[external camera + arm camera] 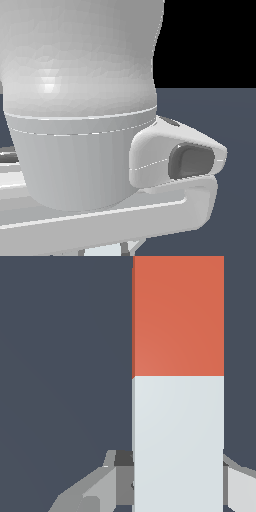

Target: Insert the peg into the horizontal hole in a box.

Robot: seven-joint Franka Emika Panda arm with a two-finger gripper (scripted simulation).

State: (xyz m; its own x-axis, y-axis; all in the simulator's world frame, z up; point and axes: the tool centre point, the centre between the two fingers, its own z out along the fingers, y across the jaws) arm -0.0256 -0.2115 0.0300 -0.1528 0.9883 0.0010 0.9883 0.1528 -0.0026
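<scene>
The peg (178, 381) fills the wrist view as a long square bar, orange-red over one half and pale whitish over the other. Its whitish part runs down between my gripper (178, 478). A grey finger (95, 490) sits against one side of the bar and the other finger (242, 485) against the opposite side, so the gripper looks shut on the peg. The box and its hole are out of view in both views. In the exterior view the arm's own white body (80, 100) blocks nearly everything.
Behind the peg the wrist view shows only plain dark blue-grey ground (60, 356). The same ground (235, 115) shows in the exterior view's right, with black above it.
</scene>
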